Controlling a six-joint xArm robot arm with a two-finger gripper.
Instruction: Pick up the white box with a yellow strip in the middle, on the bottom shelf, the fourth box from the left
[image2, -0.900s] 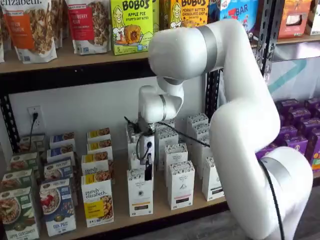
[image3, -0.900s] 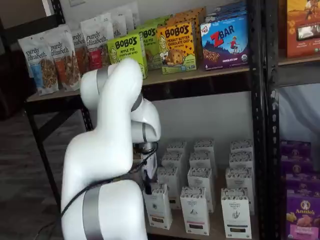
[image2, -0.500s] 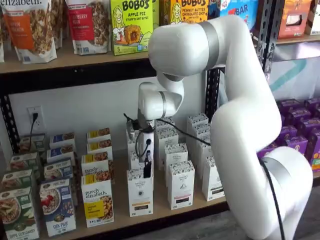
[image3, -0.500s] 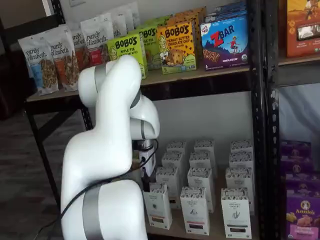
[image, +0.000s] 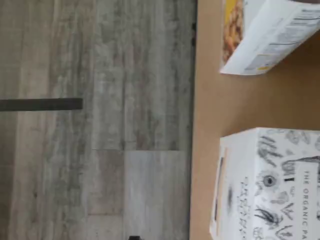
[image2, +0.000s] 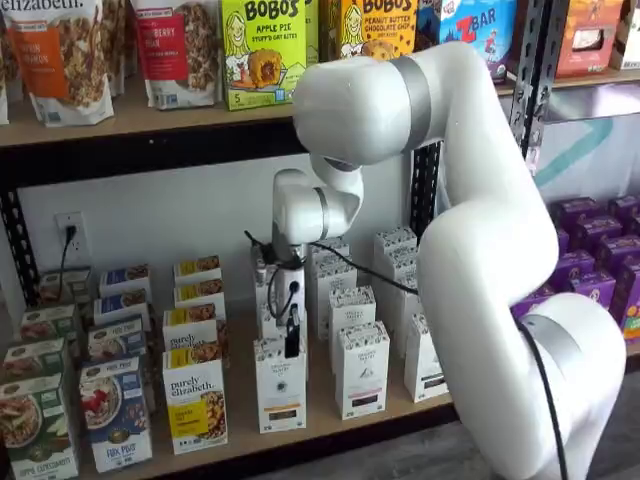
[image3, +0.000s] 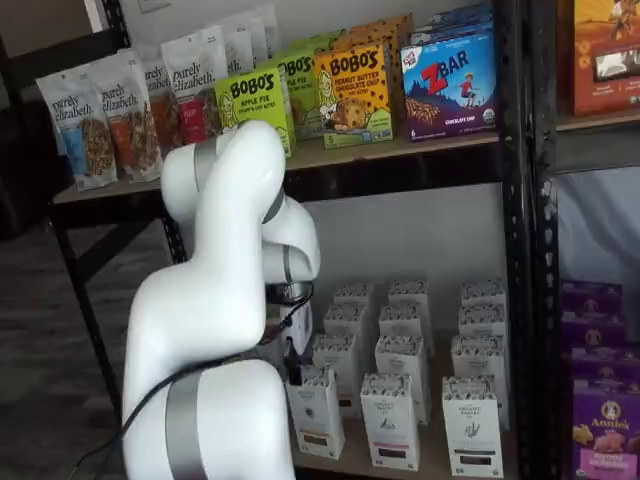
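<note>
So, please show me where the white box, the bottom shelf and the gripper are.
white box (image2: 280, 385): a shelf view, on its front face.
bottom shelf (image2: 330, 425): a shelf view, bare board at the front edge.
gripper (image2: 293, 340): a shelf view, black fingers above the white box.

White box (image2: 281, 385) upright — front row, bottom shelf (image2: 320, 415).

The tall slim white carton (image2: 280, 383) carries a grey leaf-patterned top, a small dark logo and a yellow-orange band above dark print. It stands on the light-brown wooden bottom shelf (image2: 240, 412) edged with a black rail. Beside it, a white cereal box with a yellow label (image2: 196, 400). The glossy white arm (image2: 480, 250) bears grey bands. The floor (image: 100, 120) is grey wood-grain.
</note>
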